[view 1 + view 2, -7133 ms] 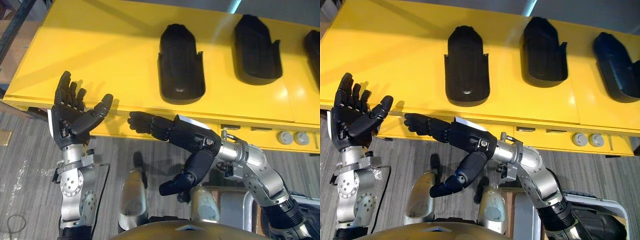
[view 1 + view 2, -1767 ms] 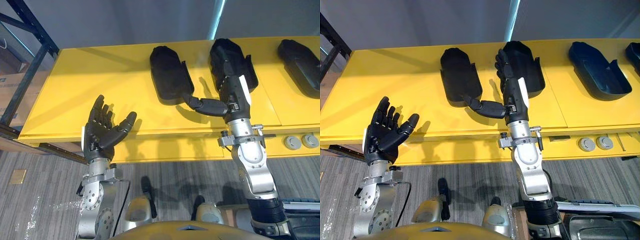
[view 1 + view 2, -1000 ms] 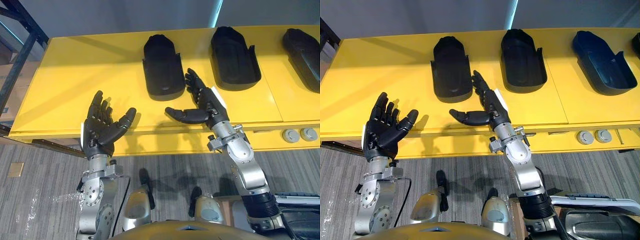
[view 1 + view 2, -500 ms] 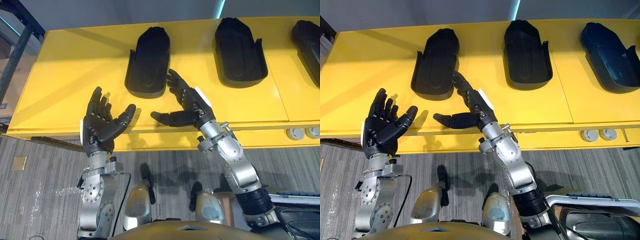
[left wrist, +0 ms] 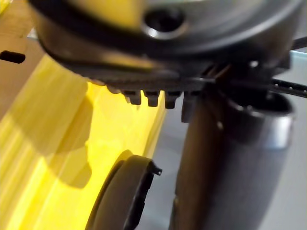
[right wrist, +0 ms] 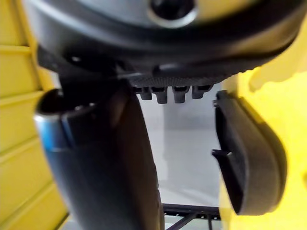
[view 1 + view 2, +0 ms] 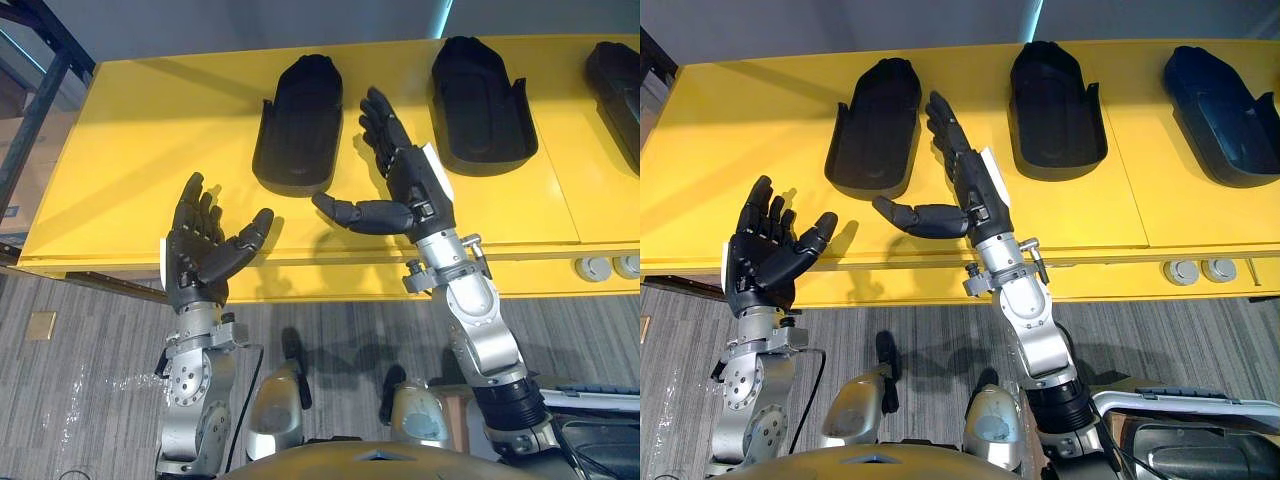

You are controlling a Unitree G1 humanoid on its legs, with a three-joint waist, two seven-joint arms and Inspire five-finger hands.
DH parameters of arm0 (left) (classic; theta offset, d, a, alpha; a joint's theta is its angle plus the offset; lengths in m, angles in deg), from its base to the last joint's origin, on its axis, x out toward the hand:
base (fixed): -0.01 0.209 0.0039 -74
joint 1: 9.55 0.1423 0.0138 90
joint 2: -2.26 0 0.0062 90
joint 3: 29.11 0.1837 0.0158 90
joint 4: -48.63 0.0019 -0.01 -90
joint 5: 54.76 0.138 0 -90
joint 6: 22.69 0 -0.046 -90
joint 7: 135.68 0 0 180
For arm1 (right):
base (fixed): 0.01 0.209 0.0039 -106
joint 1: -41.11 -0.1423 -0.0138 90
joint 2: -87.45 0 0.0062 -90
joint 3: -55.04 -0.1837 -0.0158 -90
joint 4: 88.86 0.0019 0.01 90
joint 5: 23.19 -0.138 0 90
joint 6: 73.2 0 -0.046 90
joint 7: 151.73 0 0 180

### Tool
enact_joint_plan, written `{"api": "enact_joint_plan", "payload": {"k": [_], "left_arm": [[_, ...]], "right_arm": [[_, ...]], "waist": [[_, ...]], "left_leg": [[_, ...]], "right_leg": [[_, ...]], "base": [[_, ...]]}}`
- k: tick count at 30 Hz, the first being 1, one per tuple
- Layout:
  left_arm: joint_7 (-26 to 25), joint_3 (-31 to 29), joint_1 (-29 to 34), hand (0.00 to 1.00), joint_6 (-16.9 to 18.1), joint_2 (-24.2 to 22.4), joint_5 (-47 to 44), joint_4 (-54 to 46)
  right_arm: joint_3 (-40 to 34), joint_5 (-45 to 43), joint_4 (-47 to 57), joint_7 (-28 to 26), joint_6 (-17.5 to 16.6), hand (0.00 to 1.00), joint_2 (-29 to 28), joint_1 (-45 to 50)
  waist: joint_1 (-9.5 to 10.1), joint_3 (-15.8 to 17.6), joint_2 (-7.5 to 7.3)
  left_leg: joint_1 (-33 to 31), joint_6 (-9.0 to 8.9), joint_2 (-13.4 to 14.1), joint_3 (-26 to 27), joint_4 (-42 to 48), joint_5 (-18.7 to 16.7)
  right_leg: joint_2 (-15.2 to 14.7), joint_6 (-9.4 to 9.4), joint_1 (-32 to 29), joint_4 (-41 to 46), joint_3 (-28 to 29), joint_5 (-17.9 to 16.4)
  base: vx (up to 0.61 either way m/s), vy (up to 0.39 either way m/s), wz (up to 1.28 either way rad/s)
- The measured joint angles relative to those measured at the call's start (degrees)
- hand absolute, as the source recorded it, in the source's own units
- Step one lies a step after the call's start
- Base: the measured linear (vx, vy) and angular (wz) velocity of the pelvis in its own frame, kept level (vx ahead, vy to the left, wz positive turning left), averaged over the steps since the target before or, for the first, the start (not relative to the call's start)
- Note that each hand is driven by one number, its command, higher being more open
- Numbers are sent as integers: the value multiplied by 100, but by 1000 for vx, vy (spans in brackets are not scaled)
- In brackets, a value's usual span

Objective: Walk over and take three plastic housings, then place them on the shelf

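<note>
In the left eye view, three black housings lie in a row on a yellow table (image 7: 140,150): the left housing (image 7: 298,125), the middle housing (image 7: 480,105) and the right housing (image 7: 615,70), which is cut off by the picture's edge. The left hand (image 7: 200,255) hovers palm inward at the table's front edge with its fingers loosely spread, holding nothing. The right hand (image 7: 405,185) is over the table between the left and middle housings, fingers straight and thumb stuck out sideways, also holding nothing. The right eye view shows the same layout, with the right housing in full. In the left wrist view, the hand's thumb (image 5: 216,167) stands free, and past it one housing sits edge-on on the yellow top. In the right wrist view, the thumb (image 6: 115,167) stands free too, with a housing beside it on the yellow surface; I cannot tell which one.
</note>
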Motion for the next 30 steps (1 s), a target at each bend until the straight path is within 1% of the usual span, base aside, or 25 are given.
{"api": "enact_joint_plan", "payload": {"k": [2, 5, 8, 10, 11, 12, 14, 17, 20, 26, 29, 30], "left_arm": [[17, -72, -43, 100, -14, 7, 168, -22], [83, -206, -93, 100, -54, 8, 167, -47], [171, -373, -125, 100, -206, 9, 144, -164], [208, -416, -160, 100, -302, 18, 144, -164], [203, -424, -158, 100, -315, 19, 145, -164], [206, -422, -167, 100, -345, 18, 146, -164], [170, -419, -202, 100, -442, 18, 150, -163], [133, -424, -240, 100, -470, 19, 148, -163], [178, -423, -286, 100, -573, 21, 108, -161], [441, -418, -610, 100, -918, 192, -358, 112], [487, -420, -697, 100, -943, 221, -398, 324], [544, -419, -730, 100, -992, 227, -550, 437]], "right_arm": [[-37, -8, 237, -113, -147, 100, 19, 52], [-179, -30, 339, -222, -232, 100, 35, 312], [-343, -84, 388, -276, -227, 100, 127, 718], [-447, -111, 388, -326, -209, 100, 134, 898], [-485, -114, 388, -342, -189, 100, 134, 959], [-524, -120, 389, -358, -184, 100, 137, 1019], [-587, -123, 389, -361, -184, 100, 136, 1135], [-664, -123, 389, -350, -172, 100, 141, 1231], [-670, -122, 389, -345, -172, 100, 142, 1310], [-669, -117, 389, -339, -163, 100, 166, 1357], [-662, -118, 389, -336, -162, 100, 171, 1345], [-656, -118, 388, -333, -161, 100, 173, 1343]], "waist": [[-10, -2, 4], [-17, -27, 24], [-31, -54, 70], [-73, -68, 90], [-126, -70, 91], [-147, -73, 94], [-153, -99, 98], [-160, -115, 113], [-162, -190, 164], [-189, -350, 158], [-251, -370, 135], [-271, -370, 134]], "left_leg": [[36, 0, -2, 4, -4, 0], [111, -8, -27, 1, -16, -17], [111, -29, -52, 14, -22, -52], [111, -24, -68, 26, -22, -54], [112, -20, -74, 32, -22, -52], [119, 8, -78, 42, -22, -32], [144, 16, -77, 78, -22, -27], [191, 14, -77, 121, -24, -29], [188, 15, -81, 148, -44, -29], [197, 31, -92, 159, -70, -17], [209, 34, -92, 178, -73, -15], [231, 36, -93, 203, -86, -13]], "right_leg": [[-2, 1, 31, -1, 6, 0], [-17, 22, 111, -3, 8, -21], [-48, 33, 105, -14, 11, -17], [-66, 46, 100, -16, 23, -7], [-73, 53, 97, -16, 30, -2], [-76, 61, 94, -15, 44, 5], [-77, 64, 89, -14, 88, 7], [-79, 66, 105, -13, 141, 8], [-79, 71, 77, -15, 172, 11], [-81, 84, 70, -19, 195, 24], [-81, 91, 70, -22, 214, 30], [-80, 96, 72, -25, 235, 35]], "base": [[0, 0, 0], [-2, -1, 2], [0, 0, 0], [0, 0, 0], [0, 0, 0], [0, 9, -4], [2, -1, -9], [2, -5, -9], [-1, -2, -2], [0, 0, 0], [-3, 0, -2], [-8, 2, -9]]}}
